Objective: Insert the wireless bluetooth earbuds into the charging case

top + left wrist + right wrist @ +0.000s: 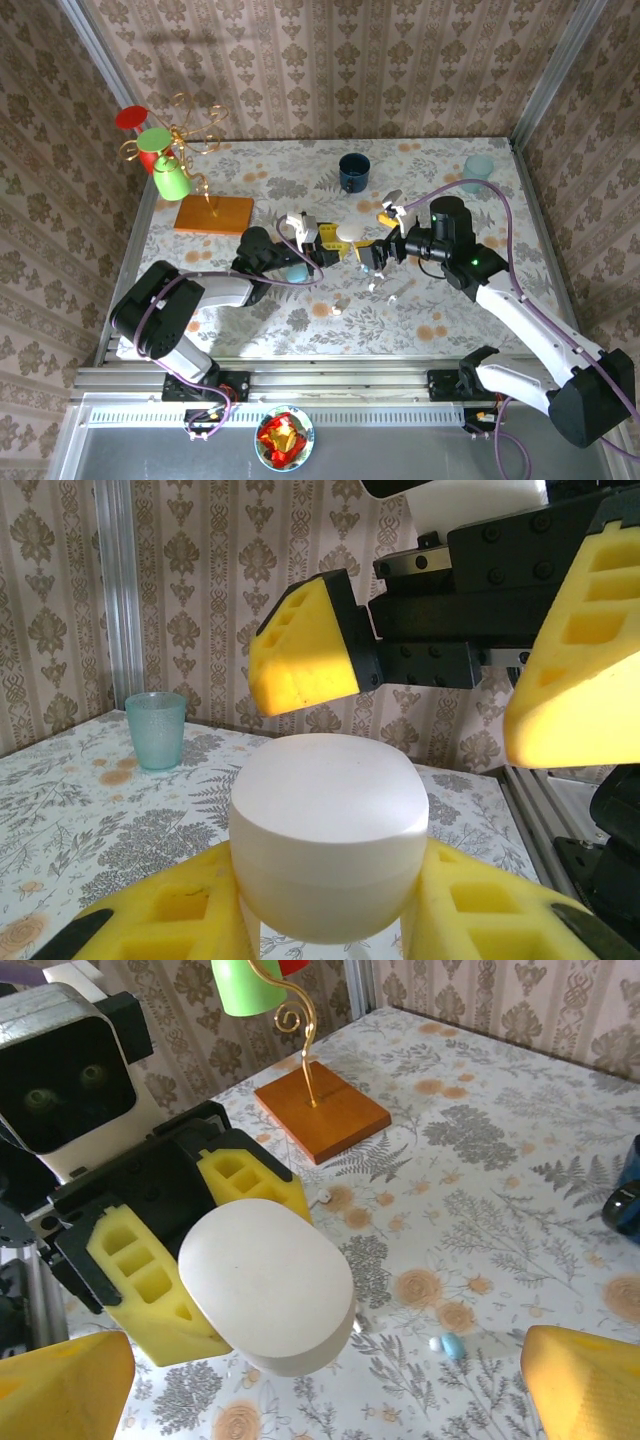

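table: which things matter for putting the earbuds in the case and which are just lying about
For the job: white case in the left fingers; loose earbuds.
Lying about: dark blue mug; teal cup; mug stand with green cup.

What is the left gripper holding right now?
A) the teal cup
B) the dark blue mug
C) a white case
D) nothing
C: in the left wrist view the left gripper is shut on the white case, one yellow pad pressed against each side of it.
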### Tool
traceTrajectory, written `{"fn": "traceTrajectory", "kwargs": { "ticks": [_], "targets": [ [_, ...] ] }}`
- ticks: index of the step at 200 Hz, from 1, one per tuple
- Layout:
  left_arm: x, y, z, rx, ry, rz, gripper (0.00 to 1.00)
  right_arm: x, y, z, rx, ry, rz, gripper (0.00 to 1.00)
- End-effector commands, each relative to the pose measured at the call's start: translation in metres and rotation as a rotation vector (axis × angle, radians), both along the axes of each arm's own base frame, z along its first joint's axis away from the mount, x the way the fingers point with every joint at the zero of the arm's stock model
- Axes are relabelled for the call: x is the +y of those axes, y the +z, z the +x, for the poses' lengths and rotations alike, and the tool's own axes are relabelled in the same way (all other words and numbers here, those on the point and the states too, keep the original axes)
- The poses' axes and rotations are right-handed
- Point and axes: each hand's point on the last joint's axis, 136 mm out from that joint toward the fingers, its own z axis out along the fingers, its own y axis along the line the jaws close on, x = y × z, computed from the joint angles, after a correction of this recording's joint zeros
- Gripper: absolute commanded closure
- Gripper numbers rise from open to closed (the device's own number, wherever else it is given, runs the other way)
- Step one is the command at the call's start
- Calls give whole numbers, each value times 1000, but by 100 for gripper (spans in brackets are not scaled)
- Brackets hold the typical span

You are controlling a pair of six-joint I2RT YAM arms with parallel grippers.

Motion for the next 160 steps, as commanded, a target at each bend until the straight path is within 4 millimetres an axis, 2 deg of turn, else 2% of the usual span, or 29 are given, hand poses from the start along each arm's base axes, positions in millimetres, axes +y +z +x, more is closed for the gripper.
{"fn": "traceTrajectory", "kwargs": {
  "ticks": [1,44,109,160],
  "targets": [
    [2,14,-9,-26,-33,-30,65,0,-4,5,-39,-9,-45,0],
    [0,18,-10,-18,-39,-38,65,-1,-13,11,-39,-6,-107,0],
    [1,10,-12,-22,-43,-24,65,-10,11,30,-108,-121,-49,0],
    [0,4,-10,-23,-32,-12,65,-9,15,29,-115,-113,-35,0]
  ]
}}
